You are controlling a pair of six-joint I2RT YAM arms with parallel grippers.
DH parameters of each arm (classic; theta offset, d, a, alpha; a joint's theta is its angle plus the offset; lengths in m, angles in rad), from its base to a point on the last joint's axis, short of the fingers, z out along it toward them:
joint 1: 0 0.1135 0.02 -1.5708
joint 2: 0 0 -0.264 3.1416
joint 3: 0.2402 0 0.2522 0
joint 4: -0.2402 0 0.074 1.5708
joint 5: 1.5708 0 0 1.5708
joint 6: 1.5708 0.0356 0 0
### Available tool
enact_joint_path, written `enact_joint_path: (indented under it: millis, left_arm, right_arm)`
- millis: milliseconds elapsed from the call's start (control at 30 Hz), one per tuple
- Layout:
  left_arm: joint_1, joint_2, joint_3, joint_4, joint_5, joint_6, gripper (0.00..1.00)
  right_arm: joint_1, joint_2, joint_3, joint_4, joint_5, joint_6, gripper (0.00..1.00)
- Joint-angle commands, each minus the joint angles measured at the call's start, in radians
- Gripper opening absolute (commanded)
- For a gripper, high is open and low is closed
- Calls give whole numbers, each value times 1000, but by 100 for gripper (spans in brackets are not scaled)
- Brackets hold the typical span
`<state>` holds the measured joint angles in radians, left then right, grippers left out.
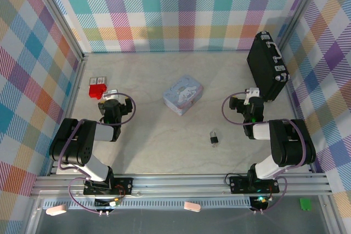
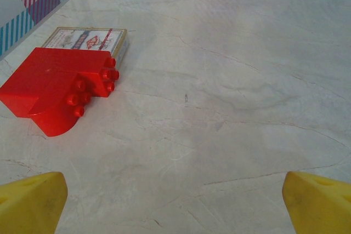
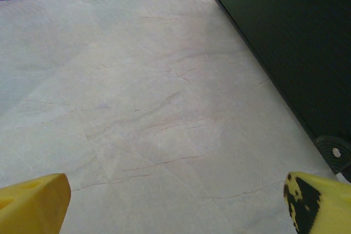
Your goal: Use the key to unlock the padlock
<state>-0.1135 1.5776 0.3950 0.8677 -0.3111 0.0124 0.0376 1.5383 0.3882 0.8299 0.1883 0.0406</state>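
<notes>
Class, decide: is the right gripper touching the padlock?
Apart. The top external view shows bare table between the open right gripper and the padlock, which lies nearer the arm bases.

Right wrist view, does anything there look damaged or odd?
Yes: on the right pincer, the fingertip nearest the black briefcase has black blotches on its yellow covering, as if worn or scuffed. The other fingertip is plain yellow.

Pale table carries padlock, tin, briefcase, red block, card box.
</notes>
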Motion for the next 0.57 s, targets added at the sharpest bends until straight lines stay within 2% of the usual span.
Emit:
enact_joint_path:
  millis: [0, 533]
  left_arm:
    - [-3, 1, -4, 36, 0, -7, 100]
    - [-4, 1, -4, 35, 0, -5, 100]
  right_arm:
    - [-2, -8, 3, 34, -20, 5, 99]
    - [-1, -7, 0, 38, -16, 5, 99]
